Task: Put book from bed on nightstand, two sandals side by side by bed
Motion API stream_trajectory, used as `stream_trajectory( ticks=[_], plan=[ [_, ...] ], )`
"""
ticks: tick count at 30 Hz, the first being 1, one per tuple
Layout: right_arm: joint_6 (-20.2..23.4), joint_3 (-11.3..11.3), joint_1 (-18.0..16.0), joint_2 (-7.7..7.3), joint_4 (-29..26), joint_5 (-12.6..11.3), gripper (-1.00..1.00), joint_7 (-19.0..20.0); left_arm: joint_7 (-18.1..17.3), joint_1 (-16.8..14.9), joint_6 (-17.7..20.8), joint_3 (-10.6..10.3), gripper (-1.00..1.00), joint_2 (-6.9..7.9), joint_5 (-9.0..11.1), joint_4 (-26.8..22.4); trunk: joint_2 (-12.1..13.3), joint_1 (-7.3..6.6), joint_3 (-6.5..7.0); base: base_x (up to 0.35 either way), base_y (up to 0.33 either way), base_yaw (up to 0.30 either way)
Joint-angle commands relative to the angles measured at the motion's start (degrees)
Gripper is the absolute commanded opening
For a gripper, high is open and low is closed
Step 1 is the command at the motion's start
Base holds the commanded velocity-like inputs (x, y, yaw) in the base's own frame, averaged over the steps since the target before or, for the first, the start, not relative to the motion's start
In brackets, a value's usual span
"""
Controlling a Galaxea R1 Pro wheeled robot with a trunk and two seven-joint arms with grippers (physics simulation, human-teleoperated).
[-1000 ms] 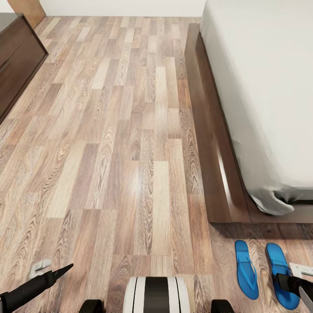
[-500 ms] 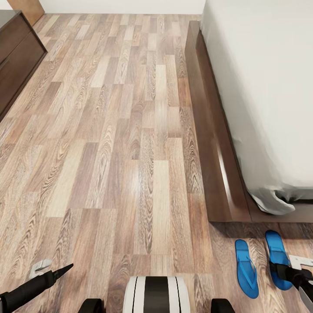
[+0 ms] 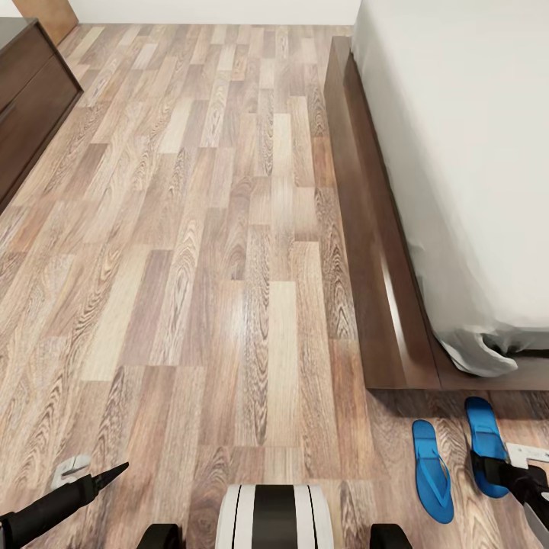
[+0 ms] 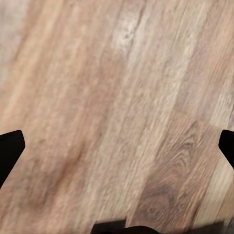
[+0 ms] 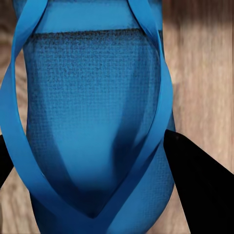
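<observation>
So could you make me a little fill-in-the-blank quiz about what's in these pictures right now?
1. The two sandals on the wooden floor are coloured ____.
2. The sandal at the right gripper is the one ____ from the robot's left arm.
3. The bed has a dark brown wooden frame and a pale ____ mattress.
4. In the left wrist view, the left gripper has nothing but ____ under it.

Missing words: blue; farther; grey; floor
</observation>
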Motion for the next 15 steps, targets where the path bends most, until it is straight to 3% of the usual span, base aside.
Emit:
stream_trajectory(
  ticks=[1,6,15],
  plan=[
    [0.0,-0.1,0.0,0.01,0.0,-0.5,-1.0,0.3,-0.4,-0.1,0.6,0.5,1.0,-0.04,-0.5,-0.1,0.0,-0.01,-0.03,0.0,0.0,0.0],
    [-0.1,-0.1,0.0,0.01,0.0,-0.5,-1.0,0.3,-0.4,-0.1,0.6,0.5,1.0,-0.04,-0.5,-0.1,0.0,-0.01,-0.03,0.0,0.0,0.0],
    [0.1,0.0,0.0,0.01,0.0,-0.5,-1.0,0.2,-0.4,-0.1,0.7,0.5,1.0,-0.04,-0.5,-0.1,-0.1,0.22,-2.02,0.0,0.0,0.0]
  ],
)
